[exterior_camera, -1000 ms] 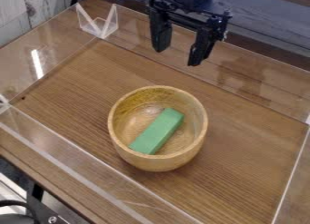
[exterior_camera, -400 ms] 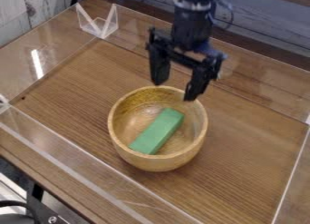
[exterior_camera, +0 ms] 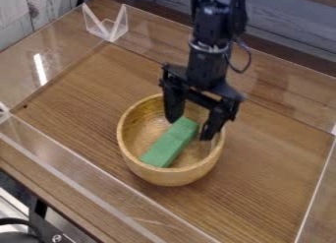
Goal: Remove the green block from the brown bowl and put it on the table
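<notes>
The green block (exterior_camera: 168, 146) lies flat and slanted inside the brown bowl (exterior_camera: 147, 168), which stands near the middle of the table (exterior_camera: 92, 94). My gripper (exterior_camera: 195, 119) points straight down over the far right part of the bowl, open, with its two black fingers straddling the block's upper end. The fingertips reach down to about the bowl's rim. Whether they touch the block I cannot tell. Nothing is held.
Clear acrylic walls (exterior_camera: 59, 50) ring the tabletop. A small clear triangular stand (exterior_camera: 105, 24) sits at the back left corner. The black arm (exterior_camera: 217, 26) rises from the gripper toward the back.
The gripper has come down and toward the camera, from high above the far side of the table to the bowl's rim, over the block. It stayed open. Bowl and block have not moved.
</notes>
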Available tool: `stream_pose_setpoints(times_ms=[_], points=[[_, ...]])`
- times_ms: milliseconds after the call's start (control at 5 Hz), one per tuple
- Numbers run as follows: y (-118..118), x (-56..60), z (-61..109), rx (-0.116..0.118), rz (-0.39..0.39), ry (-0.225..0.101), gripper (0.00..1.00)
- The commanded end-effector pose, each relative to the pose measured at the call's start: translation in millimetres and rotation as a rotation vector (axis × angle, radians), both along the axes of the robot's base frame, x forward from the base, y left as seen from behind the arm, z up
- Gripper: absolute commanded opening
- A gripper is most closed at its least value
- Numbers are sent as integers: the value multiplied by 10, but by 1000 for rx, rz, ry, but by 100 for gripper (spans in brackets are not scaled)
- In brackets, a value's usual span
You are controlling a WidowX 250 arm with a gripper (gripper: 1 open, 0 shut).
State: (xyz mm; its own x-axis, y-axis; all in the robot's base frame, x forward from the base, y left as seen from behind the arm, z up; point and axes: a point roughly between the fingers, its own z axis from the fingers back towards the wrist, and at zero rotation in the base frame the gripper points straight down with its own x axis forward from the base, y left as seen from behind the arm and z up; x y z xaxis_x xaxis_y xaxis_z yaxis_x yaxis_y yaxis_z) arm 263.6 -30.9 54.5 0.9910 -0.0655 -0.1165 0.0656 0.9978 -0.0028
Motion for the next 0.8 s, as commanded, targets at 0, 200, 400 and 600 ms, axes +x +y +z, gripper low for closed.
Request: stream_pose_setpoints(times_ms=[0,200,400,600], points=[[-57,15,-3,3,-66,-49,100],[63,101,26,4,-83,-76,100],[193,182,80,-4,-91,-101,100],[328,234,117,-7,-91,-122,100]])
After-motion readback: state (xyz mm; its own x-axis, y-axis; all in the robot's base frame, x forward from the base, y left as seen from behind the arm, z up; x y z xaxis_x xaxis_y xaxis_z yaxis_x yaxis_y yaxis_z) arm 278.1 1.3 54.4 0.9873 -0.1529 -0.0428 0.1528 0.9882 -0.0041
